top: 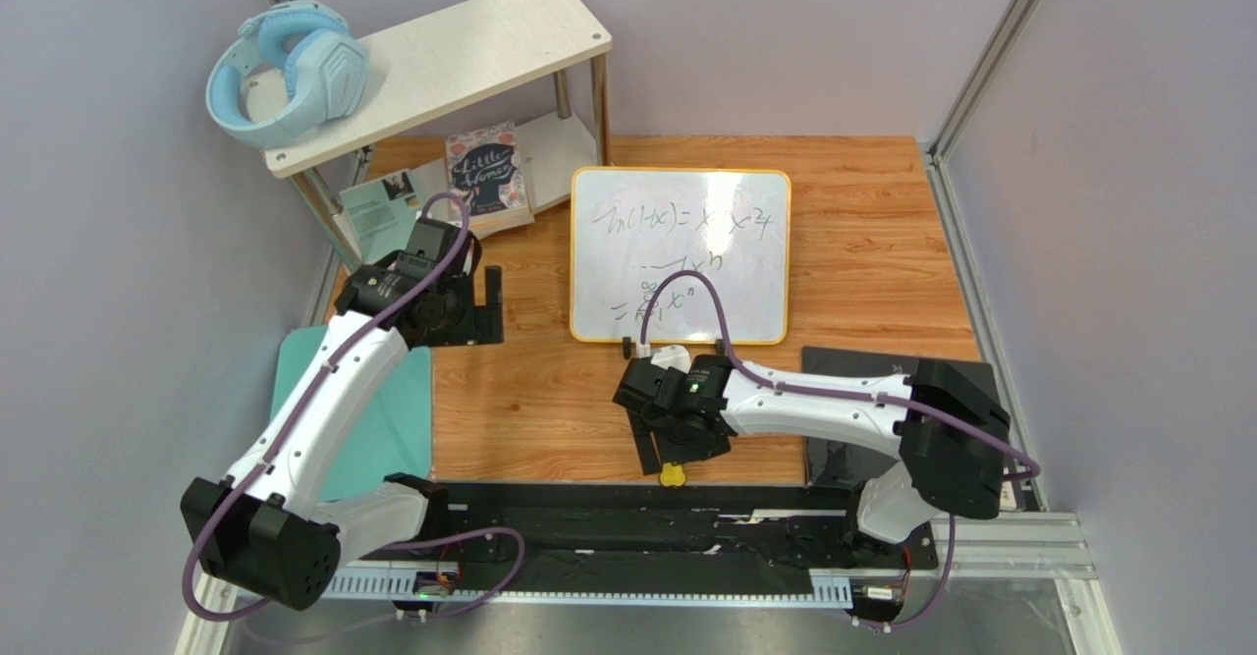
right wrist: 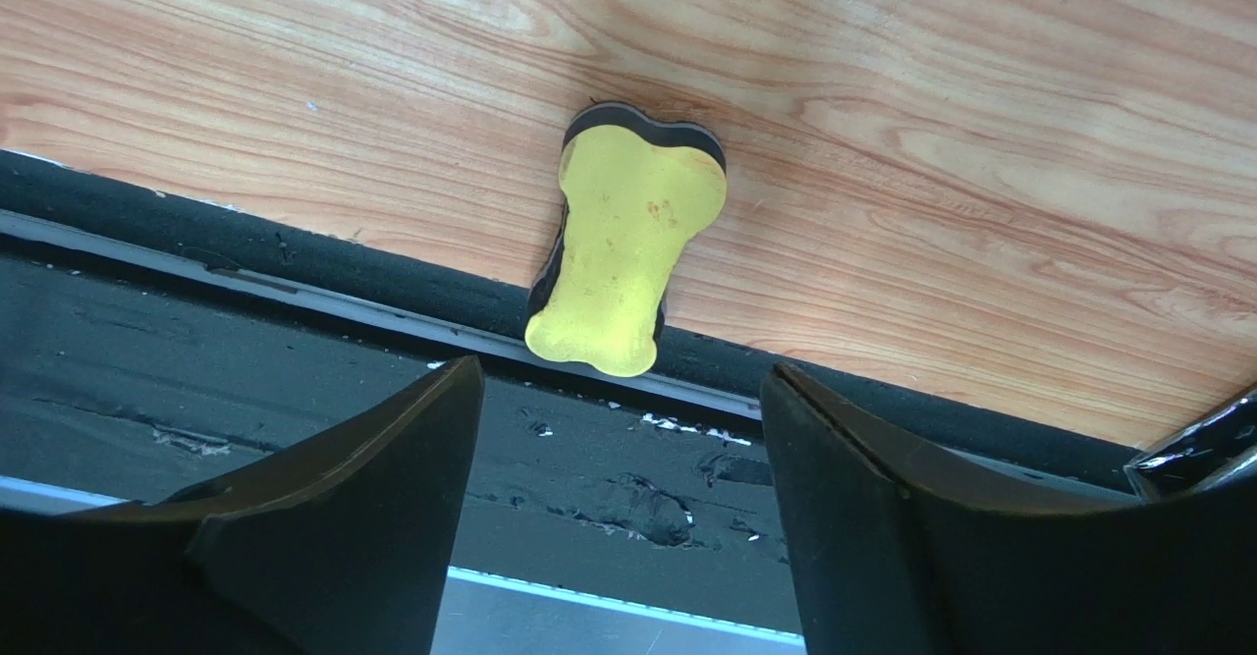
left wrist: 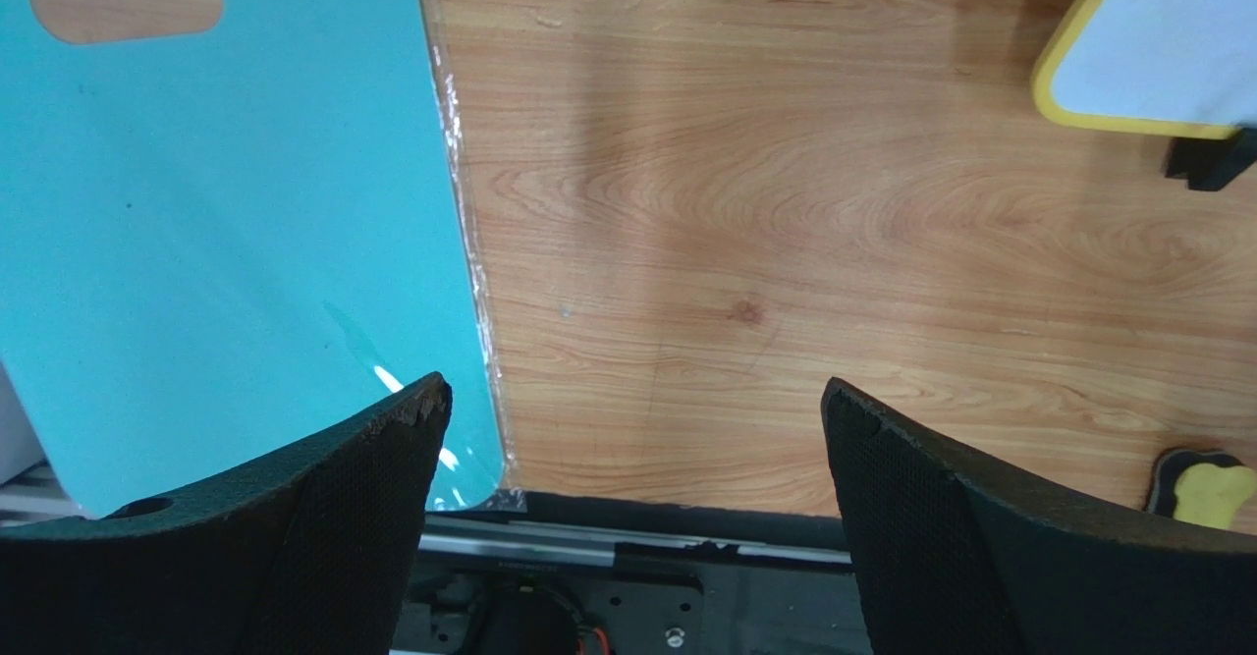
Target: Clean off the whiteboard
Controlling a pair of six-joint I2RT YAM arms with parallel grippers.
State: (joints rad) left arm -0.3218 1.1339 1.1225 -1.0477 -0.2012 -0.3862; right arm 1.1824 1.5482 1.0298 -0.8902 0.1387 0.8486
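Whiteboard (top: 680,255), centre of the top view: dark handwritten maths in three rows; top row reads roughly "ln(1+x) = x − x²/2", the last term uncertain; the two rows below too faint and small to read; book (top: 489,169), left of the whiteboard's top edge: white script on the cover, first word looks like "little", the rest illegible.

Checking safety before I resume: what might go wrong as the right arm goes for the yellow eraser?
The eraser lies at the near edge of the table, partly over the black rail; the open right gripper could nudge it off or hit the rail. Nothing holds the whiteboard, so wiping might shift it.
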